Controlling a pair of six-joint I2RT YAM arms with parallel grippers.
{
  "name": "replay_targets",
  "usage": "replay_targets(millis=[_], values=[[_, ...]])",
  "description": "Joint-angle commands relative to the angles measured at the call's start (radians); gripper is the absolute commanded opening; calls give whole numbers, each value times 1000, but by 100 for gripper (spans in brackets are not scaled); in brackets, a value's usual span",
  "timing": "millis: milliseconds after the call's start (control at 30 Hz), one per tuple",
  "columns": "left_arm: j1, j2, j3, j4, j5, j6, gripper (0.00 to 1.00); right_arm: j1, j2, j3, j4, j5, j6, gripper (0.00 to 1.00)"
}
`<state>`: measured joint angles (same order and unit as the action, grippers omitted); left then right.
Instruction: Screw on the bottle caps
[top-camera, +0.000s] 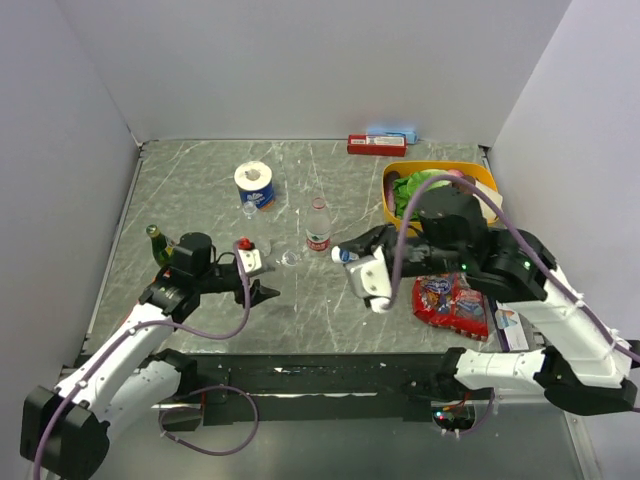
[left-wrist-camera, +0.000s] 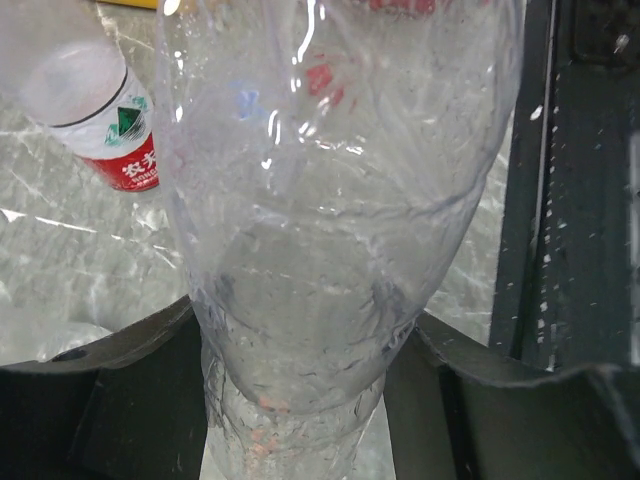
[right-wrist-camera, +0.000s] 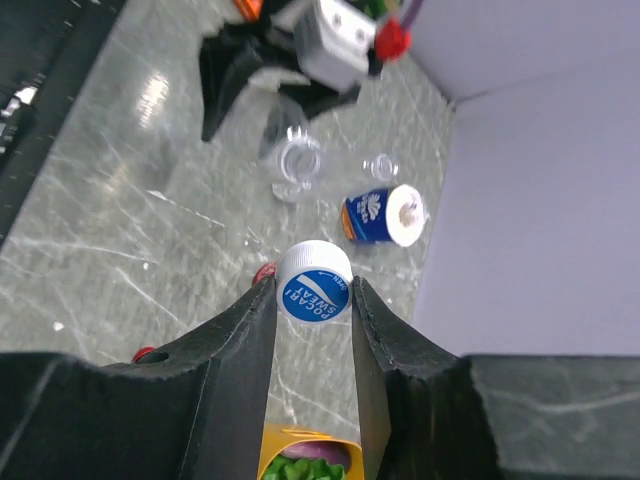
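From above: grips a clear bottle (top-camera: 289, 260) in the left gripper (top-camera: 268, 285), a little left of the bench middle, with the mouth upward. Reaches there with the left arm low and stretched out from the near left corner. Pinches a blue-and-white cap (top-camera: 345, 255) in the right gripper (top-camera: 347, 258), just right of the clear bottle and apart from it. Bends the right arm in from the near right corner, wrist turned toward the left. Shows a labelled bottle (top-camera: 318, 225) upright just behind, toward the far edge, and a paper roll (top-camera: 254, 185) farther back.

Left wrist: presses both fingers (left-wrist-camera: 130, 380) against the clear bottle (left-wrist-camera: 320, 250), one on each side, so that it fills the gap. Shows the labelled bottle (left-wrist-camera: 110, 120) beyond, at the left.

Right wrist: holds the cap (right-wrist-camera: 314, 285) tight between the two fingers (right-wrist-camera: 235, 370), printed blue face toward the camera, above the bench. Looks over to the clear bottle (right-wrist-camera: 295, 160), uncapped, in the left gripper (right-wrist-camera: 270, 105), with the paper roll (right-wrist-camera: 385, 215) beyond it, near the wall.
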<state>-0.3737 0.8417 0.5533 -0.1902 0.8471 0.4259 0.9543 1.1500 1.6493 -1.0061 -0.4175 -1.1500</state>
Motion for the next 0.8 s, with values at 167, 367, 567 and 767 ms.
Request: replay_targets(millis=[167,367,567,767], values=[[-77,94,68,138,-33,96,1,40,85,-22,-58,25,-66,22],[-134,97,83,92,-43,158,1,41,142,1,-20,3,-30,22],[-168,77,77,72,-51,202,1,55,160,0,-14,-10,-16,22],[-176,57,57,118,-51,185,1,83,182,15,-46,-4,-1,23]])
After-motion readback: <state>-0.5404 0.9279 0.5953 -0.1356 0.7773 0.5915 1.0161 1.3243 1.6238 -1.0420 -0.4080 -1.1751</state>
